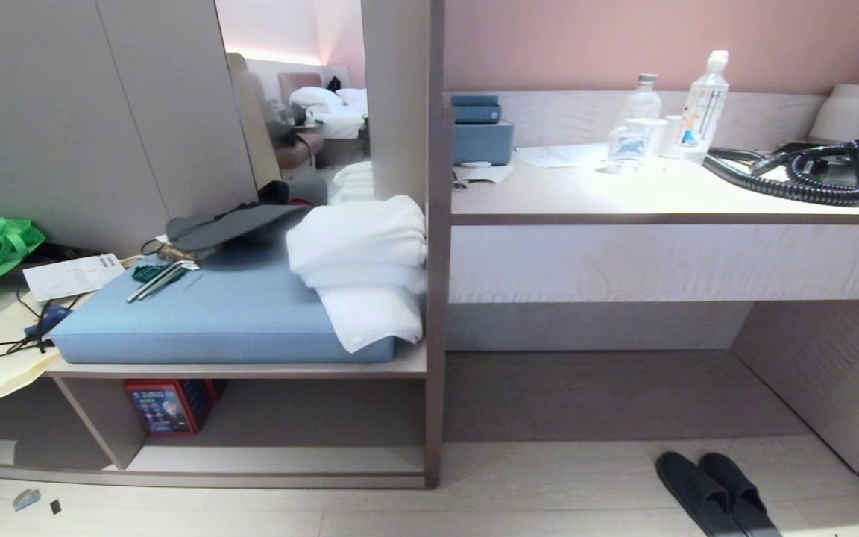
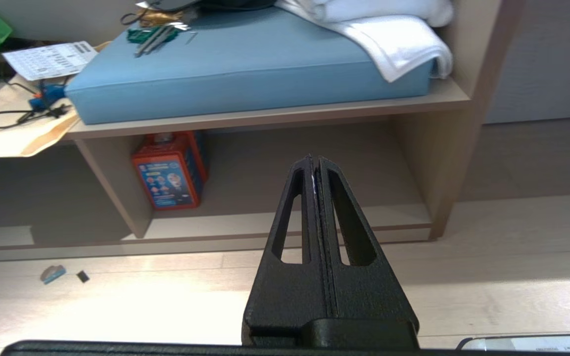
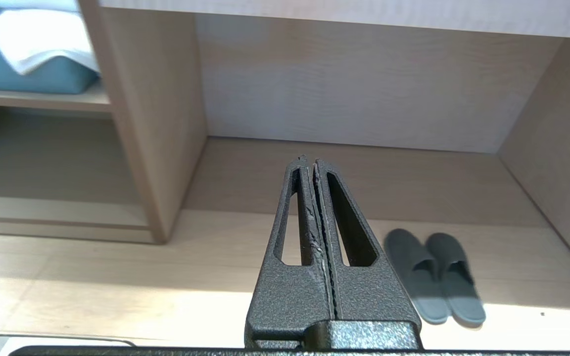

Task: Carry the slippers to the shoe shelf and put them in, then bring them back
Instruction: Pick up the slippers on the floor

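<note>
Left gripper (image 2: 313,160): matte black, grainy plastic, two tapered slotted fingers pressed together, empty, held above pale plank floor (image 2: 166,306). Ahead of it and lower, the shoe shelf (image 2: 285,225), a taupe wood-grain cubby with a pale base board and a slanted support. Inside, ahead-left of the tips, a red-and-blue printed box (image 2: 171,170). Above, a smooth blue cushion (image 2: 245,64) with soft folded white towels (image 2: 394,39) draped over its corner.

Right gripper (image 3: 309,162): same grainy black wedge shape, fingers closed together, nothing between them. Just right of it and lower, the slippers (image 3: 433,274), dark, flat, rounded-toe, side by side and touching, on the floor before the wide recess under the counter (image 1: 661,198).

Only in the head view: counter top with clear bottles (image 1: 642,123), a coiled ribbed black hose (image 1: 817,175), a white kettle (image 1: 851,112); slippers at lower right. Neither gripper visible there. Slippers absent from the left wrist view.
</note>
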`<state>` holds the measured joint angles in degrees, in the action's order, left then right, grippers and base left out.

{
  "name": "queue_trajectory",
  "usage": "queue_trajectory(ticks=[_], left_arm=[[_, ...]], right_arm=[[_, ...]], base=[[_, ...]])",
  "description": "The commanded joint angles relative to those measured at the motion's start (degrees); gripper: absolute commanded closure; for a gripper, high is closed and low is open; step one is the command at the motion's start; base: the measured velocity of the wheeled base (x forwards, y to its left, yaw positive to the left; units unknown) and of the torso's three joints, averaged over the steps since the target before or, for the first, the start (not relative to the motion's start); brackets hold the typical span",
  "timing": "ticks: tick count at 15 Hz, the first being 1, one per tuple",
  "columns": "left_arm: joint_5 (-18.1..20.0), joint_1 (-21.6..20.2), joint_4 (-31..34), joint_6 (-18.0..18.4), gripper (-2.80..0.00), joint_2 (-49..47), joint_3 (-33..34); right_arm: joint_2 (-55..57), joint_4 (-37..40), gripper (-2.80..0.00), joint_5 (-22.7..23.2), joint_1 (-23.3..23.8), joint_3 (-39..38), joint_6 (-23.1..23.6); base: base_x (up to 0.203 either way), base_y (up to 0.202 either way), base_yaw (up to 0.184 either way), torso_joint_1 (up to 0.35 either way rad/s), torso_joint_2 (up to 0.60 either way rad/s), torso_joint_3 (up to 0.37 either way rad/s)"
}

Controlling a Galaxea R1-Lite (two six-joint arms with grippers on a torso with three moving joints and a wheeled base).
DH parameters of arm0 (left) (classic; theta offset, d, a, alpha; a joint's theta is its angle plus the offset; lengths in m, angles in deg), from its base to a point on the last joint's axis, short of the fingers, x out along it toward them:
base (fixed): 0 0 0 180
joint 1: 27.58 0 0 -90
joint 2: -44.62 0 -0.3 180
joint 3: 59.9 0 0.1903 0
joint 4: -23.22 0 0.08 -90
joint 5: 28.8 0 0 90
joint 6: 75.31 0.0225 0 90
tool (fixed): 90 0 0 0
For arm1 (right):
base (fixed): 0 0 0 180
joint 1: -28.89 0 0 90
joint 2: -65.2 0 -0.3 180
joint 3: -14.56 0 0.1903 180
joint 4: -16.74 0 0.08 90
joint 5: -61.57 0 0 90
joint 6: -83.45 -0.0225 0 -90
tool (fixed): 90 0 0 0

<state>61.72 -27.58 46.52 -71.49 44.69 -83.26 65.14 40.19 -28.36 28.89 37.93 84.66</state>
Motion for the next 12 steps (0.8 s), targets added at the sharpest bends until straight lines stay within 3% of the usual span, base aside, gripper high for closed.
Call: queue_trajectory(ticks=[1,12], left_arm=[[0.0,0.0,-0.01,-0.05,0.0,0.01,0.0],[0.0,0.0,-0.01,0.3,0.0,-0.03,0.0]], right_arm=[[0.06,0.01,0.0,0.01,0.0,0.0,0.02],[0.06,0.01,0.0,0.01,0.0,0.0,0.02]], base=[[0.0,-0.195,0.003,0.006,0.0,0.002],[0.0,-0.195,0.002,0.002,0.0,0.002]])
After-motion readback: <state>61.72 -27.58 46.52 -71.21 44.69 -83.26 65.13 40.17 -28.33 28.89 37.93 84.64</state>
